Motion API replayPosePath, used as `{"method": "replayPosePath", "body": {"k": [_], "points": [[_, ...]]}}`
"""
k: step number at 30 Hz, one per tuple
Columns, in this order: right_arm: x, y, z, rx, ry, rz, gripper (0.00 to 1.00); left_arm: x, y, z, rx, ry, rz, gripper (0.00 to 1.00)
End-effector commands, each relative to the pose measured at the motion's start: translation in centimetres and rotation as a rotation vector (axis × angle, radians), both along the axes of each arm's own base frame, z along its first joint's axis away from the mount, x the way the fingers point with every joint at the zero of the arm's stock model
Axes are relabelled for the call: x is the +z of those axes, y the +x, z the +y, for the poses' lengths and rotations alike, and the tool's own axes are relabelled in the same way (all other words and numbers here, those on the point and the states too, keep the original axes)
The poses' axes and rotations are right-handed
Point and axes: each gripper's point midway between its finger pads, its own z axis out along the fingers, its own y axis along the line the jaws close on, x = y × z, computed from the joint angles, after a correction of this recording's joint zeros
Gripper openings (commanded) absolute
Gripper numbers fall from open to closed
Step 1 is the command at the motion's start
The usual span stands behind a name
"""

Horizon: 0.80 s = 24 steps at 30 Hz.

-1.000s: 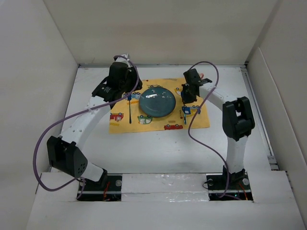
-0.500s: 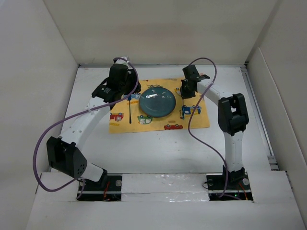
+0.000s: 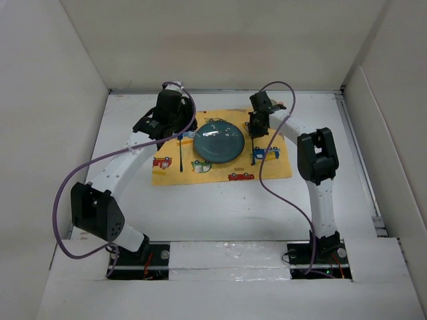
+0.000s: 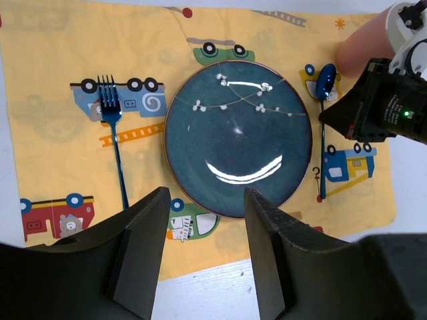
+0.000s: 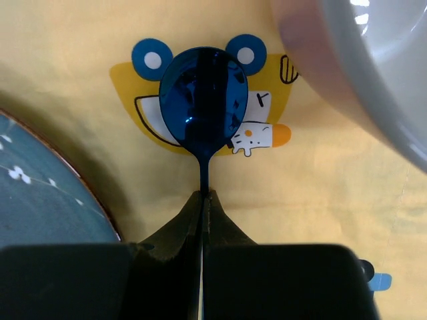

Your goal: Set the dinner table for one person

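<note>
The white dinner table (image 3: 220,207) carries a yellow car-print mat (image 3: 267,170). A teal plate (image 3: 218,143) sits mid-mat, also in the left wrist view (image 4: 238,140). A blue fork (image 4: 113,133) lies left of it. A blue spoon (image 4: 323,153) lies right of it on the mat. My right gripper (image 5: 202,197) is shut on the spoon's neck just below the bowl (image 5: 203,100); it also shows in the top view (image 3: 256,132). My left gripper (image 4: 203,253) is open and empty, held high above the mat's left part (image 3: 175,127).
A pink and white cup (image 5: 360,67) stands on the mat just beyond the spoon's bowl, close to my right gripper; it also shows in the left wrist view (image 4: 363,47). White walls enclose the table on three sides.
My right arm has folded in and its gripper has moved a little back and left, onto the spoon's neck. My left arm has shifted slightly.
</note>
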Motion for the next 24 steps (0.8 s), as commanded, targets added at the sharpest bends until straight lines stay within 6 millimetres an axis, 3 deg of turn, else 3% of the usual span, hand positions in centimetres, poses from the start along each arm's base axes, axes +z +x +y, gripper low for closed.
{"method": "replayPosePath", "body": {"k": [1, 7, 11, 14, 15, 18, 19, 21, 22, 23, 24], "points": [[1.8, 1.5, 1.1, 0.013, -0.003, -0.067, 0.01, 1.0, 0.7, 0.2, 0.004, 0.008, -0.036, 0.46], [1.7, 0.9, 0.5, -0.026, -0.016, -0.051, 0.32, 0.8, 0.8, -0.1, -0.006, 0.005, -0.028, 0.46], [4.1, 0.2, 1.3, 0.0, 0.043, -0.062, 0.46, 1.5, 0.9, -0.1, -0.005, -0.002, -0.039, 0.46], [7.7, -0.4, 2.0, 0.02, 0.058, -0.116, 0.55, 3.0, 1.1, -0.1, 0.002, -0.014, -0.068, 0.46], [10.3, -0.6, 2.0, 0.022, 0.078, -0.159, 0.55, 3.9, 1.2, -0.2, 0.002, -0.022, -0.085, 0.46], [14.1, -2.5, 3.2, 0.063, 0.124, -0.198, 0.59, 6.2, 1.4, -0.3, 0.003, -0.042, -0.128, 0.46], [17.5, -3.6, 3.7, 0.077, 0.158, -0.259, 0.6, 6.8, 1.5, -0.3, 0.002, -0.045, -0.139, 0.46], [21.2, -5.0, 3.7, 0.084, 0.197, -0.338, 0.6, 8.8, 1.6, -0.2, 0.008, -0.056, -0.169, 0.46], [25.0, -6.3, 3.0, 0.08, 0.235, -0.436, 0.6, 9.8, 1.6, -0.2, 0.014, -0.065, -0.186, 0.46], [27.2, -6.6, 1.7, 0.034, 0.228, -0.511, 0.6, 10.8, 1.6, 0.1, 0.025, -0.068, -0.204, 0.46], [29.4, -7.2, 0.5, -0.012, 0.233, -0.58, 0.63, 13.2, 1.6, 0.3, 0.038, -0.085, -0.25, 0.47]]}}
